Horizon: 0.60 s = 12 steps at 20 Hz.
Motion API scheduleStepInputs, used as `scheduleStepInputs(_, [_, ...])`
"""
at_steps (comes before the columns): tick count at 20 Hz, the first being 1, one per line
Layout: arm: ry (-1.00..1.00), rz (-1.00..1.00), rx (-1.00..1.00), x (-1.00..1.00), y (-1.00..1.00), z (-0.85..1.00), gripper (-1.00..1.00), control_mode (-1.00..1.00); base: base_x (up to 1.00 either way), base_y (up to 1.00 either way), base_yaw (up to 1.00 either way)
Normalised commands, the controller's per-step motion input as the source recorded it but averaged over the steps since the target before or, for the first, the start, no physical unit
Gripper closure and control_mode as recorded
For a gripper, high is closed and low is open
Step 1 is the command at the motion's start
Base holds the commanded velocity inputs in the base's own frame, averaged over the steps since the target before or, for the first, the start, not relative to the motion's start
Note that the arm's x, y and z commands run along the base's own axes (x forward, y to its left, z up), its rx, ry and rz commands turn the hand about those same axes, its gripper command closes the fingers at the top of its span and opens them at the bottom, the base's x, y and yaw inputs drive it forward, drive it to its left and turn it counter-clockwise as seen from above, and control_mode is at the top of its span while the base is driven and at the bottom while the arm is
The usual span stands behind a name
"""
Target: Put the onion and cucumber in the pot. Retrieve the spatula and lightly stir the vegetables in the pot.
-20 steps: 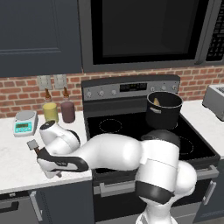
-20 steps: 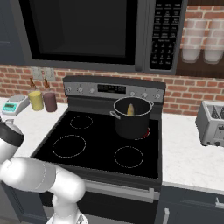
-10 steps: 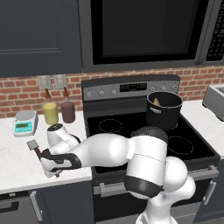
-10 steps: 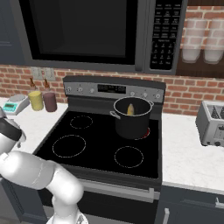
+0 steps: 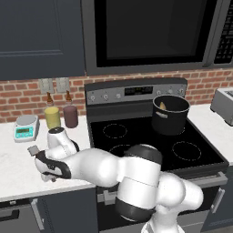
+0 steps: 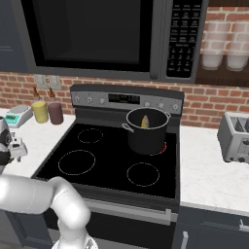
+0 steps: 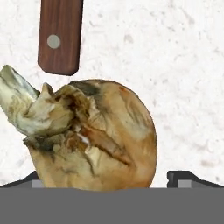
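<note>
My pincer (image 7: 109,178) open, straddling onion (image 7: 94,135) just below spatula (image 7: 60,35) handle; should center, then close gently.

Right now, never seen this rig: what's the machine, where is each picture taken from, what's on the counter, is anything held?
It is a white robot arm on a driving base, in a rendered kitchen. Two pictures come from base cameras behind the arm, left and right; the third looks along the hand. The arm reaches down to the white counter left of the stove. The hand view shows the onion lying there between the open jaws, the spatula handle just beyond it. Nothing is held. The pot stands on a back burner with the cucumber inside. A yellow jar, a dark jar and a scale stand by the wall.
</note>
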Motion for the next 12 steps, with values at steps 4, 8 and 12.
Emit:
scheduleStepInputs(4, [0.00, 0.00, 0.02, 0.06, 0.18, -0.12, -1.00, -1.00, 0.00, 0.00, 0.00])
scheduleStepInputs(8, [0.00, 0.00, 0.01, 0.00, 0.24, -0.14, -1.00, -1.00, 0.00, 0.00, 0.00])
scheduleStepInputs(12, [0.00, 0.00, 0.00, 0.00, 0.28, -0.14, -1.00, -1.00, 0.00, 0.00, 0.00])
